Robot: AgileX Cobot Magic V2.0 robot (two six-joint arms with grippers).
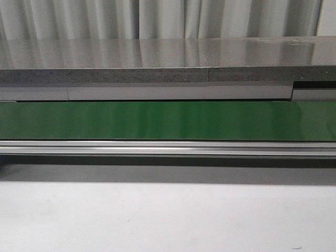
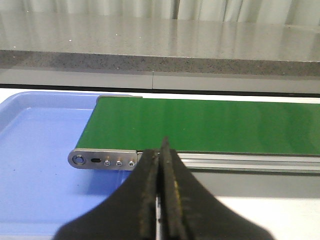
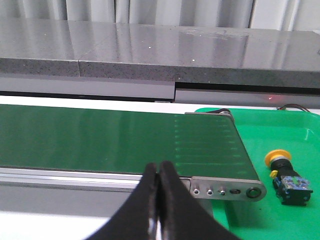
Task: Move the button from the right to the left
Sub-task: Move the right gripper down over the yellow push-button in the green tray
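Note:
The button [image 3: 286, 175], a yellow mushroom cap on a black body, lies on its side in the green tray [image 3: 300, 135] past the right end of the green belt [image 3: 115, 140]. My right gripper [image 3: 158, 170] is shut and empty, on the near side of the belt's rail and left of the button. My left gripper [image 2: 161, 155] is shut and empty too, near the belt's left end [image 2: 200, 125], next to the blue tray [image 2: 35, 145]. In the front view only the bare belt [image 1: 157, 121] shows; neither gripper nor the button appears there.
A grey stone ledge [image 1: 157, 58] runs behind the belt, with curtains beyond. An aluminium rail [image 1: 168, 148] edges the belt's near side. White tabletop [image 1: 157, 215] lies in front. The blue tray holds nothing that I can see.

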